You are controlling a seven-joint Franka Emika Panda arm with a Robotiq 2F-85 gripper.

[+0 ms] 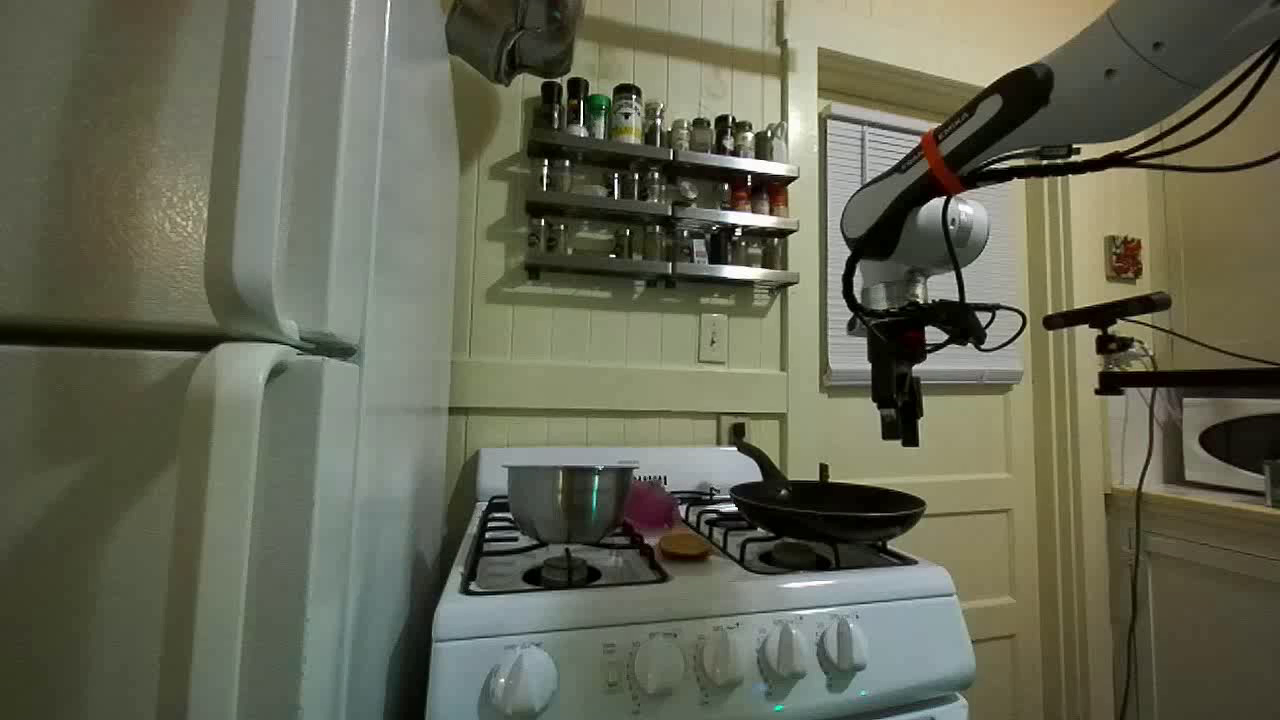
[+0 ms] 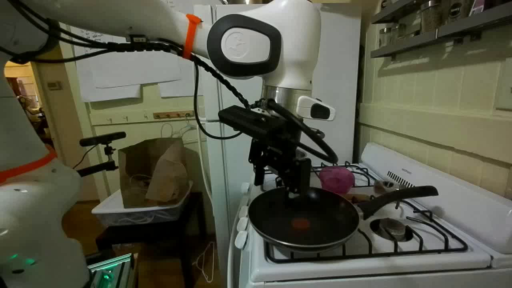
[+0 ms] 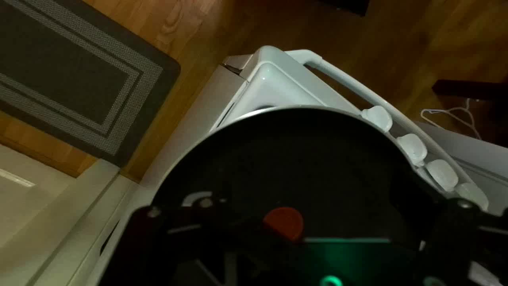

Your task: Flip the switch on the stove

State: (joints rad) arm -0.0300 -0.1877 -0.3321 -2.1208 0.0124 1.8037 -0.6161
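1. Low in the middle, facing the controls, stands the white enamel gas stove [image 1: 700, 600], its round white knobs [image 1: 843, 645] along the near face, probably for easy reach; which control is the switch, I cannot tell.
2. On the right black grate [image 2: 400, 253] sits a shallow black frying pan [image 1: 828, 510], its handle [image 2: 400, 198] turned far, presumably to clear the near edge.
3. On the left black grate [image 1: 474, 548], a shiny steel pot [image 1: 570, 503] stands upright.
4. Above the pan, apart from it and the knobs, the black two-fingered gripper [image 1: 898, 436] hangs pointing down; its fingers [image 2: 303, 176] are spread and hold nothing, perhaps to straddle a knob.
5. Farther left rises a tall white refrigerator [image 1: 130, 180]; on the far wall [image 1: 620, 385], grey metal shelves [image 1: 735, 165] likely keep the spice jars [image 1: 627, 113] off the stove.
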